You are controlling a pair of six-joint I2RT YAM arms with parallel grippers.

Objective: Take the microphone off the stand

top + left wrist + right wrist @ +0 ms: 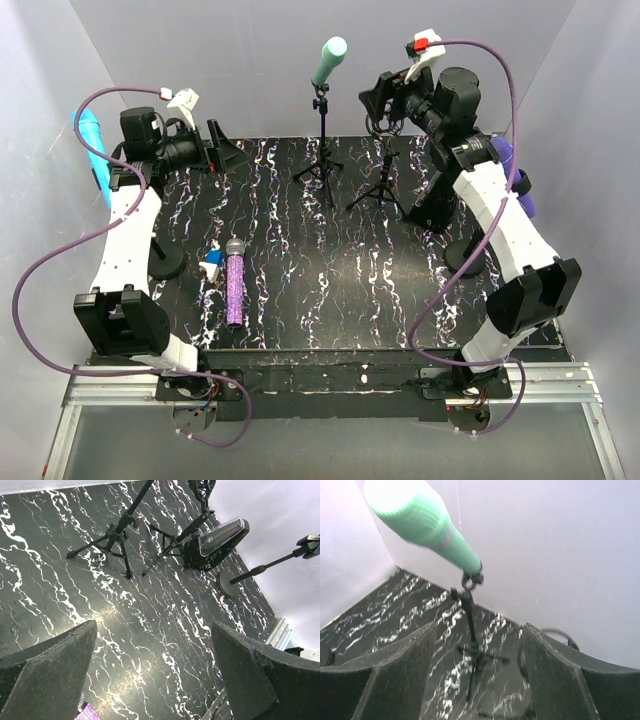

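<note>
Mint-green plastic microphone (328,60) sits tilted in the clip atop its black tripod stand (322,150), back centre of the marbled black table (400,290).
Left gripper (154,630) hangs spread and empty over the table; the microphone looks light, rigid and smooth, probably slippery, best pinched mid-barrel just above the clip; right gripper (479,630) faces it, fingers apart, not touching.

Taking the middle of the table (330,290) as the dial's hub in the top view, the tripod stand (321,160) is at 12 o'clock with the microphone (329,60) on top. A second tripod (383,185) stands at 1 o'clock. A loose microphone (234,285) lies at 8 o'clock, with a small block (211,268) just beside it at its 10 o'clock.
</note>
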